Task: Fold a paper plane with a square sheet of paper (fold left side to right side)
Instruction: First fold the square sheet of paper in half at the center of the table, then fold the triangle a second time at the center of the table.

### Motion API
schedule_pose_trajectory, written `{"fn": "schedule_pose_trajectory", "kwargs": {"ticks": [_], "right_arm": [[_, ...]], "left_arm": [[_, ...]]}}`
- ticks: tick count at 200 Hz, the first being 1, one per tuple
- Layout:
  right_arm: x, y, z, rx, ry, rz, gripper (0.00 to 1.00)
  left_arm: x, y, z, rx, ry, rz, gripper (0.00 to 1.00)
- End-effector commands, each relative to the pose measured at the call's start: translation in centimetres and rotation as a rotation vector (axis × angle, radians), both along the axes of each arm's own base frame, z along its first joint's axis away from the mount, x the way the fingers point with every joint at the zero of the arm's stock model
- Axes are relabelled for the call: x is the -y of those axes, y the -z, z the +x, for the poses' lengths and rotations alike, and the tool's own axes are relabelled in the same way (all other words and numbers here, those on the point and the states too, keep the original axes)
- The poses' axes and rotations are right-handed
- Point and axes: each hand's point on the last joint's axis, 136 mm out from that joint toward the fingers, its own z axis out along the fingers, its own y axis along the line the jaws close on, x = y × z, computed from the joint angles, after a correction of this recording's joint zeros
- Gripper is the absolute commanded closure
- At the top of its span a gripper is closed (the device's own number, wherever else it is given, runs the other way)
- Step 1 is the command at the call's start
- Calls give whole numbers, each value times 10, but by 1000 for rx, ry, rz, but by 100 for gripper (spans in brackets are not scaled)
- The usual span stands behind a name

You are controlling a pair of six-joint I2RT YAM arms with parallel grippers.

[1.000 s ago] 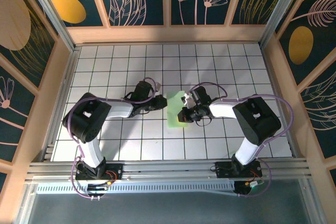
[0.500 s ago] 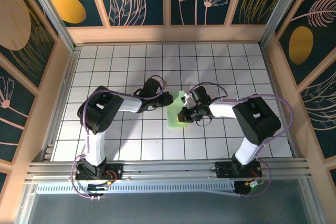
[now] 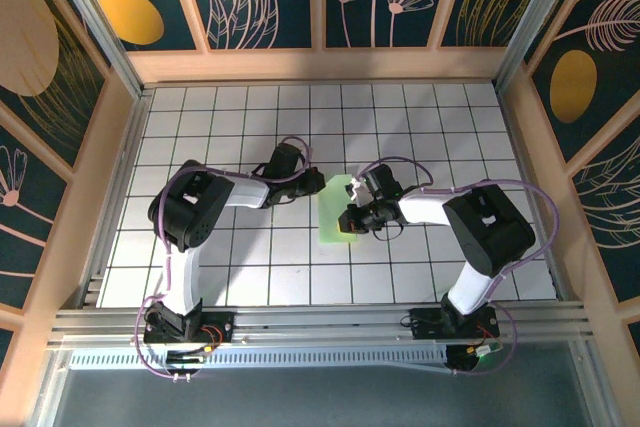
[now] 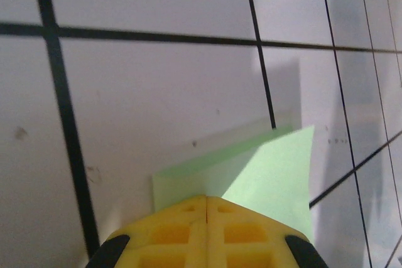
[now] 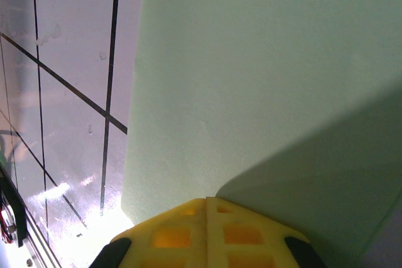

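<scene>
The square sheet of paper (image 3: 331, 223) lies in the middle of the grid table as a pale green, narrow folded strip. My left gripper (image 3: 319, 185) is shut, its tip low at the strip's far left corner. From the left wrist, its yellow fingertips (image 4: 188, 208) meet with nothing between them, and the paper (image 4: 271, 169) shows a raised flap just beyond. My right gripper (image 3: 348, 223) is shut too, resting on the strip's right edge. In the right wrist view the paper (image 5: 251, 73) spreads flat ahead of the closed yellow fingertips (image 5: 229, 214).
The white grid table (image 3: 420, 122) is walled by a wooden frame (image 3: 320, 65) at the back and sides. An aluminium rail (image 3: 320, 319) runs along the near edge by both arm bases. Purple cables loop over each arm.
My left arm has moved its shut gripper a little toward the back, by the paper's far left corner. The right arm and the paper have stayed put.
</scene>
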Motion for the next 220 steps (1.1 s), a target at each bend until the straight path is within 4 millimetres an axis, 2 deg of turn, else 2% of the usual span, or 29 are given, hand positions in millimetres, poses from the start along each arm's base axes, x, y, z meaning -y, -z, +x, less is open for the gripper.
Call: {"fn": "schedule_pose_trajectory", "kwargs": {"ticks": [1,34,67,100,131,136,168,182,186,220], "right_arm": [[48,53,-25,-120,48,-242,100],[48,53,-26,-121,47,-242,100],[47,52,-26,-121,51,-236,100],[46,48,-24,-111,60,-225,100],[45,46,-22,-103,75,-218,100],[45,46,-21,-101,79,-217,100],[47,47,-23,-104,90,-219,100],[46,46,-22,-103,92,-217,100],[46,46,-22,-102,93,-216,100],[44,45,-21,-99,95,-209,100]], "left_arm": [[-25,22,20,-13,-72,85,100],[-36,25,34,-13,-103,108,100],[-37,23,34,-5,-96,114,100],[-40,-3,29,42,-99,88,100],[-42,-37,19,87,-95,47,100],[-46,-33,10,70,-93,49,100],[-45,-53,-18,75,-75,12,100],[-40,-51,-34,53,-53,-4,100],[-38,-61,-36,68,-48,-20,100],[-20,-66,-67,34,14,-60,100]]}}
